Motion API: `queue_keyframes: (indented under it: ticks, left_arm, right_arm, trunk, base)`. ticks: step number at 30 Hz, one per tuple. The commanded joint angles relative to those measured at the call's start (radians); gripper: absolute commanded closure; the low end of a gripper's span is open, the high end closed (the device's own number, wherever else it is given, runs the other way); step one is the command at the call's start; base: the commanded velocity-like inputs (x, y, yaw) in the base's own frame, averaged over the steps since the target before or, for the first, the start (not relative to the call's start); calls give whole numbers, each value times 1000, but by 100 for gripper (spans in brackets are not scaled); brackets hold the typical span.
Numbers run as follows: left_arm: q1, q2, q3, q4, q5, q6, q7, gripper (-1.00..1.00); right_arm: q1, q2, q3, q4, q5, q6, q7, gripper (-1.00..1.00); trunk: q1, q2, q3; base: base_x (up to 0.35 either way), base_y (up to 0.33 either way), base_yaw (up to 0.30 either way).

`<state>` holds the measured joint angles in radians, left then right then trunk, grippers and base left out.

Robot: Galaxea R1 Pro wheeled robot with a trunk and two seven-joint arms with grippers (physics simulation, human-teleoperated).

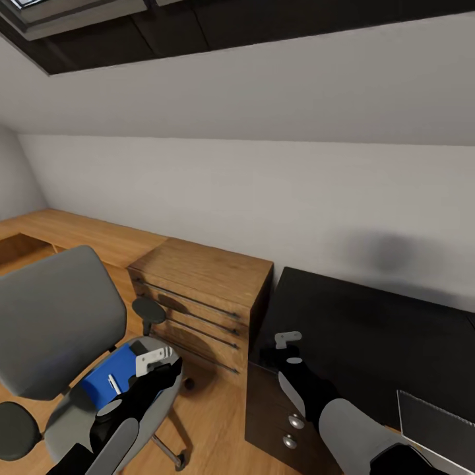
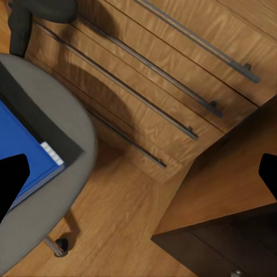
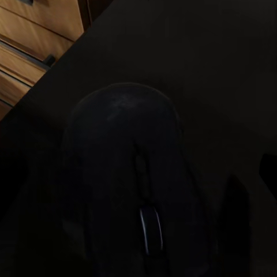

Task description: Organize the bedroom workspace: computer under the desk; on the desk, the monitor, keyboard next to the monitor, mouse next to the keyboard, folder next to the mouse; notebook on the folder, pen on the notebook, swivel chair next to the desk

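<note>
A blue folder lies on the seat of the grey swivel chair, with a small white pen-like stick on it. My left gripper hangs open just above the seat's right edge; in the left wrist view the folder sits beside one black fingertip. Over the left end of the black desk my right gripper is open. The right wrist view looks straight down on a black mouse resting on the desk between the spread fingers. Monitor, keyboard and computer are out of view.
A wooden drawer chest with long bar handles stands between chair and desk, against the white wall. The desk's own drawers with round knobs face me. A flat dark grey slab lies at the desk's near right. Wooden floor runs below.
</note>
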<state>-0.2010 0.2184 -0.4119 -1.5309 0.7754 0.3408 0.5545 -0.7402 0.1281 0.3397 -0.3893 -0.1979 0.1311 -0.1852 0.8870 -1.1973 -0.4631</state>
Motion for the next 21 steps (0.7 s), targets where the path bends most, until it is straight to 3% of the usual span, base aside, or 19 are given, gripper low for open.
queue_keyframes:
  ticks: [1, 14, 21]
  left_arm:
    - [-1, 1, -2, -2, 7, 1, 8, -100]
    - [-1, 2, -2, -2, 7, 1, 8, -100]
    - [-1, 1, -2, -2, 8, 1, 8, -100]
  right_arm:
    - [-1, -1, 9, -2, -9, 5, -8, -100]
    - [-1, -1, 9, -2, -9, 19, -7, -100]
    - [-1, -1, 9, -2, -9, 24, -8, -100]
  trunk:
    - [0, -1, -1]
    - [0, -1, -1]
    - [15, -29, -14]
  base:
    - [0, 0, 0]
    - [0, 0, 0]
    - [0, 0, 0]
